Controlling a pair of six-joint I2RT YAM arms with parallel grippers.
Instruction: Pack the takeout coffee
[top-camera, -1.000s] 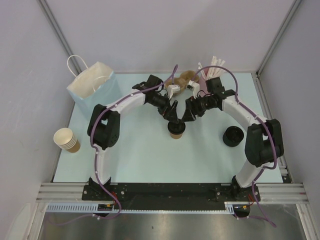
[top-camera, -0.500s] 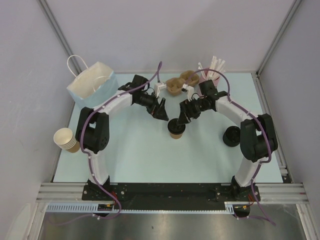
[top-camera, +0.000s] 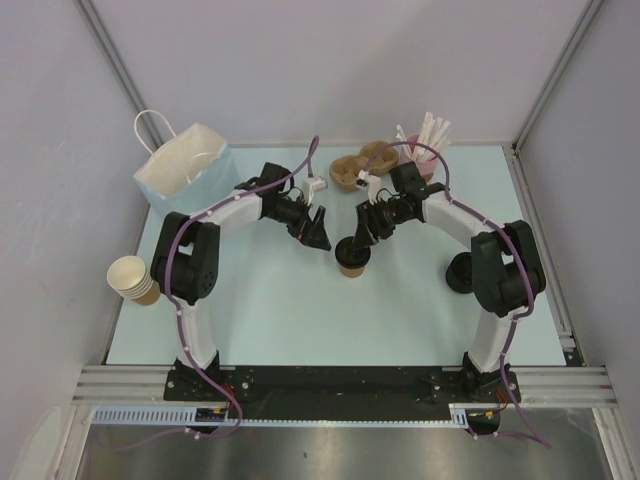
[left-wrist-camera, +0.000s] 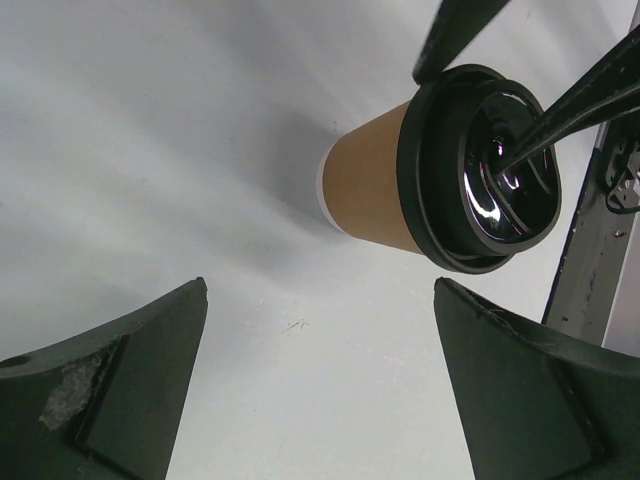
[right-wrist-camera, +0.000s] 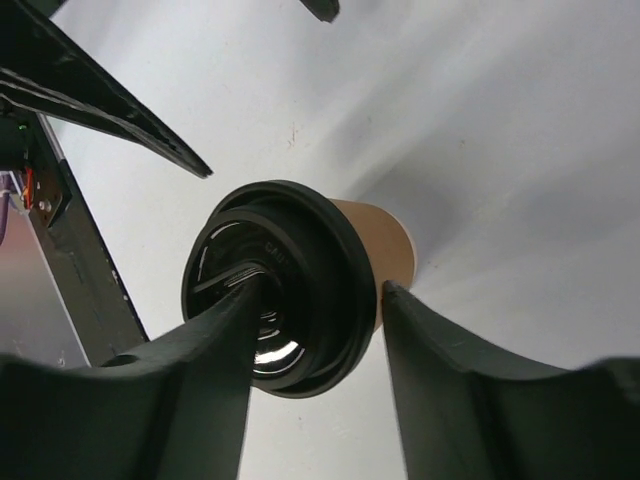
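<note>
- Top view: the left claw (top-camera: 318, 232) has backed off toward 9 o'clock. That leaves the takeout coffee (top-camera: 352, 262) upright mid-tabletop (top-camera: 300, 320) with the right claw (top-camera: 350, 246) still on it. The carry to the paper bag (top-camera: 185, 170) at 10 o'clock now looks like the right arm's job.
- Left wrist: the claw is spread wide and empty, with the cup near but apart.
- Right wrist: one finger (right-wrist-camera: 200, 370) rests in the black lid (right-wrist-camera: 320, 240) and the other sits outside the rim. Pinching or merely straddling, I cannot tell.

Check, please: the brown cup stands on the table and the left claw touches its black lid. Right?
No: the right claw touches the black lid, as the right wrist view shows. The left claw hangs open, apart from the cup.
</note>
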